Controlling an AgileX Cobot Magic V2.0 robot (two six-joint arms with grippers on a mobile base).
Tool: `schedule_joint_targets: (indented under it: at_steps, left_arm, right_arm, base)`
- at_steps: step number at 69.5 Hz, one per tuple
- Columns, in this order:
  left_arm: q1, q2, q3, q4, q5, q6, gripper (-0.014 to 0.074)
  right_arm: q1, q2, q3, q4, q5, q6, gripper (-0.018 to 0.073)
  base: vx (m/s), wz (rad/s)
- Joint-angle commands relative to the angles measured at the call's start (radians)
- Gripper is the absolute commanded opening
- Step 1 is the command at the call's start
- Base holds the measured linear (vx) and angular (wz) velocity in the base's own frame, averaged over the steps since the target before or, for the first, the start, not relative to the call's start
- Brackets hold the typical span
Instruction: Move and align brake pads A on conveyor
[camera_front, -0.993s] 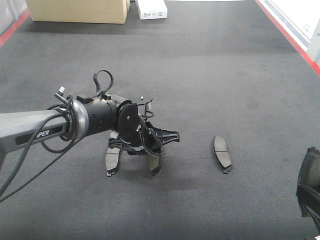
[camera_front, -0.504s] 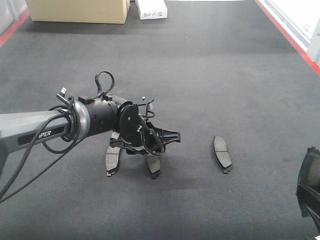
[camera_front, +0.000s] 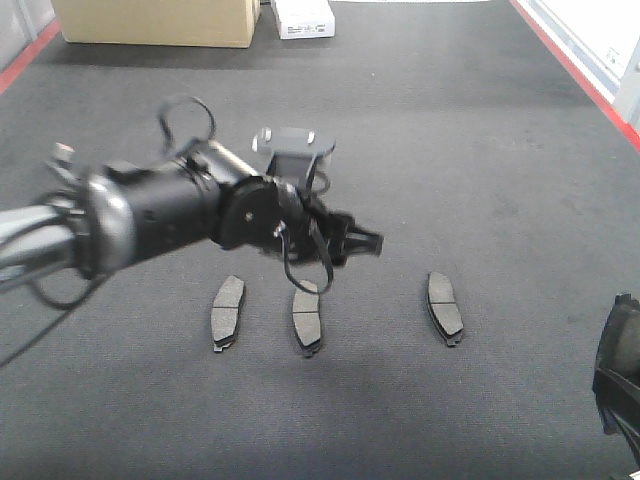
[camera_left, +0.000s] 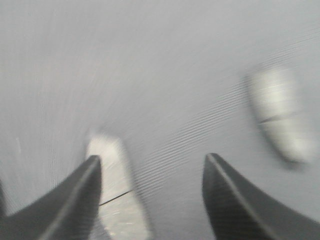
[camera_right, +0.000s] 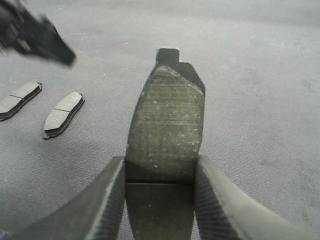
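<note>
Nearest, the right gripper (camera_right: 160, 185) is pinching one brake pad (camera_right: 165, 125) across its width, a stiff, dense, gritty piece, while three more pads (camera_front: 308, 318) are lying mid-conveyor (camera_front: 450, 150) under the spread, empty left gripper (camera_left: 150, 195).

A tan cardboard box (camera_front: 155, 22) and a smaller white box (camera_front: 303, 17) sit side by side at the far edge. Pale flooring (camera_front: 600, 30) lies at upper right.
</note>
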Motion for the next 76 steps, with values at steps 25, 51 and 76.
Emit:
schedule_joint_targets:
  at_steps: [25,51,76]
  left_arm:
    - [-0.019,-0.452,0.215,0.157,-0.124,-0.016,0.0077]
    - [-0.018,-0.996,0.689,0.234,-0.262,-0.016,-0.0007]
    - [-0.018,-1.512,0.970,0.235,-0.254,-0.016,-0.0007]
  right_arm:
    - [-0.003,0.008,-0.033,-0.007,-0.096,-0.001,-0.0003]
    - [-0.003,0.008,-0.033,-0.007,-0.096,-0.001,-0.0003]
    - [-0.003,0.008,-0.033,-0.007,-0.096,-0.001,-0.0003]
  base:
    - [0.00,0.00]
    - [0.00,0.00]
    - [0.00,0.00]
